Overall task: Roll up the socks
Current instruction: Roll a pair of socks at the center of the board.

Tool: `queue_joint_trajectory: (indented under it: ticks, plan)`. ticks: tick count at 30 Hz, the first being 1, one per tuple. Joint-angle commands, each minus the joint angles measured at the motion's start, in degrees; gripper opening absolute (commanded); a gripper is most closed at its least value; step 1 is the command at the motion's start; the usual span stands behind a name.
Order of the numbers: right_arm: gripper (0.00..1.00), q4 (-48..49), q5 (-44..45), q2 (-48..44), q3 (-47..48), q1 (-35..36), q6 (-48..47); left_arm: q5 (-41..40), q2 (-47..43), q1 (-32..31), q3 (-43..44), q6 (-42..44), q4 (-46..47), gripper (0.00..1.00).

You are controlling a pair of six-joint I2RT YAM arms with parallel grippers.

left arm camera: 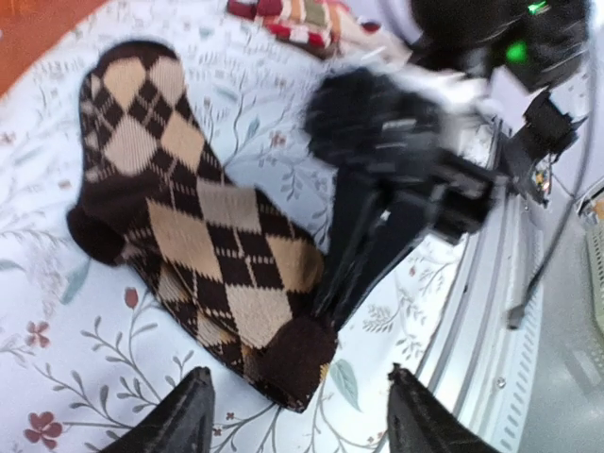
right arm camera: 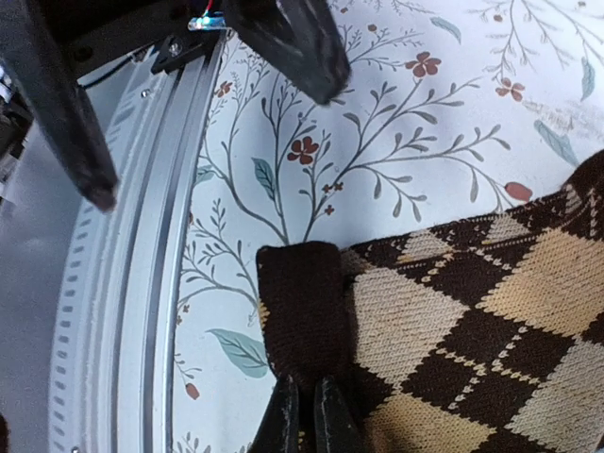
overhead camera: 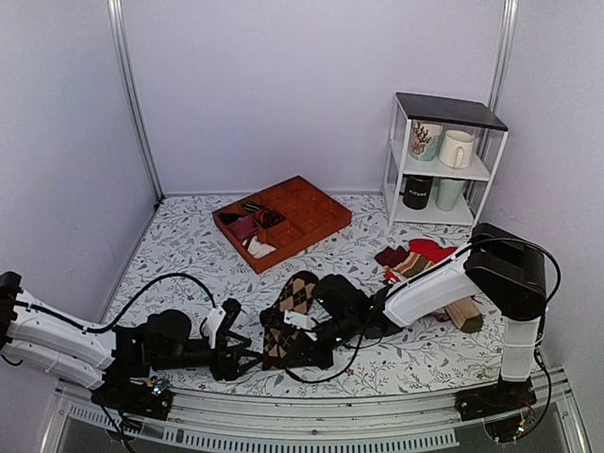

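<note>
The socks (overhead camera: pixel 294 297) are dark brown with tan argyle diamonds and lie flat, stacked, on the floral table near its front edge. In the right wrist view my right gripper (right arm camera: pixel 304 415) is shut on the plain brown end of the socks (right arm camera: pixel 472 311). The left wrist view shows that end (left arm camera: pixel 293 363) lying just ahead of my left gripper (left arm camera: pixel 302 415), which is open and touches nothing. The right gripper's black fingers (left arm camera: pixel 344 274) pinch the socks (left arm camera: pixel 189 226) from the side. From above, the left gripper (overhead camera: pixel 247 360) and right gripper (overhead camera: pixel 286 351) sit close together.
An orange divided tray (overhead camera: pixel 311 222) with small bundles stands mid-table. A white shelf (overhead camera: pixel 401 160) with mugs is at the back right. Red, striped socks (overhead camera: pixel 415 260) and a tan and brown sock lie right. A metal rail (right arm camera: pixel 123 311) runs along the near edge.
</note>
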Motion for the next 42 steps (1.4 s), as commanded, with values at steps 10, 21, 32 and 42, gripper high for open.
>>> queue_joint_trajectory:
  ticks: [10, 21, 32, 42]
  plan:
    - [0.02, -13.7, -11.5, 9.0, 3.0, -3.8, 21.9, -0.5, 0.8, -4.8, -3.6, 17.8, 12.9, 0.55]
    - [0.02, -17.4, -11.6, 9.5, 4.1, -4.4, 22.2, -2.4, 18.4, -7.0, 1.0, 22.5, 19.1, 0.61]
    - [0.02, -18.1, -11.9, 9.8, 3.8, -4.9, 21.5, -2.5, 27.0, -7.1, 4.0, 26.5, 21.7, 0.46]
    - [0.02, -18.5, -12.6, 10.9, 4.2, -4.9, 21.0, -1.4, 32.5, -7.1, 5.8, 24.5, 21.3, 0.24]
